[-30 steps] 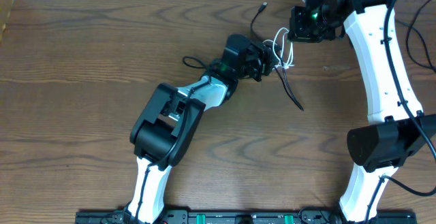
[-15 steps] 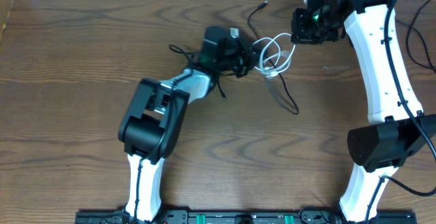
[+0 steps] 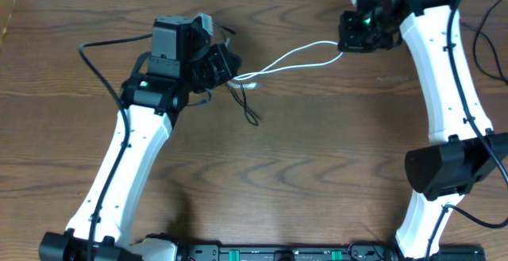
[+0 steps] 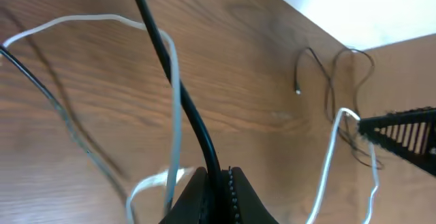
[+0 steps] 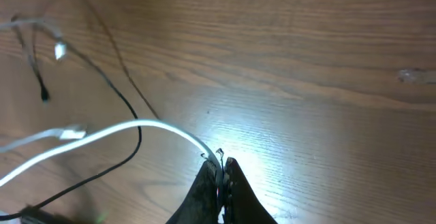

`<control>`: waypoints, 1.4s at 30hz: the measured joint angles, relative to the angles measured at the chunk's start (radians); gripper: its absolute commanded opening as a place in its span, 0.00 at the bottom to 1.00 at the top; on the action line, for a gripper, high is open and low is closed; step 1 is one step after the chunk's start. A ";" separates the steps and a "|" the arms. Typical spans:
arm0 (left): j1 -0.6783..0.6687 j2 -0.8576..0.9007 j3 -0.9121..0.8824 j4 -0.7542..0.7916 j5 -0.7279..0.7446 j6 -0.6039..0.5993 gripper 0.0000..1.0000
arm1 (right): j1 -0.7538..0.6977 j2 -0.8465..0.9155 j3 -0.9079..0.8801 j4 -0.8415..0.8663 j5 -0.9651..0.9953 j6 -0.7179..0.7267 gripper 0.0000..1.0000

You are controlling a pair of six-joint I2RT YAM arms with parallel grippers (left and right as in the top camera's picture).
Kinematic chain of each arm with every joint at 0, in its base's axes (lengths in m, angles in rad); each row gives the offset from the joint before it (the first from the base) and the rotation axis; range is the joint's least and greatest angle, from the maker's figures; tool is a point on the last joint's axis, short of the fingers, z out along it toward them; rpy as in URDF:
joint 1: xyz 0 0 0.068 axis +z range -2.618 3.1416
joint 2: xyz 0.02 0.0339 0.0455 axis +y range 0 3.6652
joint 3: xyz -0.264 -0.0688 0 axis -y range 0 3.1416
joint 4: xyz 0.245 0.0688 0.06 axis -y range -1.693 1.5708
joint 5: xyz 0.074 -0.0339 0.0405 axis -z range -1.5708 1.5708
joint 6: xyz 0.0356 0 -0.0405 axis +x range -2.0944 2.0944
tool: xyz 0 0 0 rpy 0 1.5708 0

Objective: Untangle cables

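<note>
Both closed tight: left fingers [image 4: 193, 198] pinch black cable [image 4: 182, 94]; right fingers [image 5: 204, 191] pinch white cable [image 5: 129, 130] at a bend.

Black cable [image 4: 147, 20] runs off the left wrist view's top edge; white cable [image 5: 109, 129] leaves the right wrist view's left edge, small plug [image 5: 60, 50] blurred.

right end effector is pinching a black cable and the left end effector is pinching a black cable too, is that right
Not quite. The right end effector is shut on the white cable, not a black one; the right wrist view shows it running into the closed tips. The left end effector is indeed pinching a black cable.
</note>
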State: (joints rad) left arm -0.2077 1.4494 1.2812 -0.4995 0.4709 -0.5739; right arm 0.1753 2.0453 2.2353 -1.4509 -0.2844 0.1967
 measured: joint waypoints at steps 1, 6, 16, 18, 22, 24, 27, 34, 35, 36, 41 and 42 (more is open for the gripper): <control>0.008 -0.004 0.000 -0.027 -0.026 0.019 0.07 | -0.020 0.000 0.000 0.000 0.000 0.000 0.01; 0.058 -0.004 0.000 -0.079 -0.144 0.067 0.08 | -0.164 0.000 0.000 0.000 0.050 -0.021 0.01; 0.075 -0.004 0.000 -0.060 -0.153 -0.037 0.07 | 0.007 0.000 -0.003 0.078 -0.147 -0.185 0.40; 0.075 -0.004 0.000 -0.050 -0.111 -0.094 0.07 | 0.097 0.000 -0.003 0.113 -0.166 -0.199 0.55; 0.082 -0.004 0.000 -0.040 -0.047 -0.168 0.07 | 0.240 0.005 -0.010 0.173 -0.185 -0.208 0.51; 0.100 -0.004 0.000 -0.032 -0.007 -0.201 0.07 | 0.283 0.008 -0.023 0.210 -0.193 -0.209 0.48; 0.146 -0.004 0.000 -0.026 0.039 -0.271 0.07 | 0.355 0.010 -0.066 0.279 -0.229 -0.209 0.45; 0.195 -0.004 0.000 -0.013 0.076 -0.502 0.08 | 0.400 0.016 -0.193 0.397 -0.316 -0.224 0.47; 0.195 -0.004 0.000 -0.011 0.077 -0.528 0.08 | 0.402 0.016 -0.200 0.403 -0.328 -0.230 0.47; 0.194 -0.004 0.000 0.001 0.080 -0.570 0.08 | 0.403 0.016 -0.202 0.405 -0.338 -0.235 0.47; 0.195 -0.004 0.000 0.074 0.079 -0.756 0.07 | 0.418 0.016 -0.204 0.406 -0.372 -0.283 0.49; 0.195 -0.004 0.000 0.077 0.073 -0.775 0.07 | 0.421 0.016 -0.204 0.406 -0.372 -0.288 0.50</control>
State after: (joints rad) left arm -0.0132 1.4452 1.2812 -0.4221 0.5442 -1.3491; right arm 0.5964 2.0617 2.0315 -1.0451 -0.6563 -0.0917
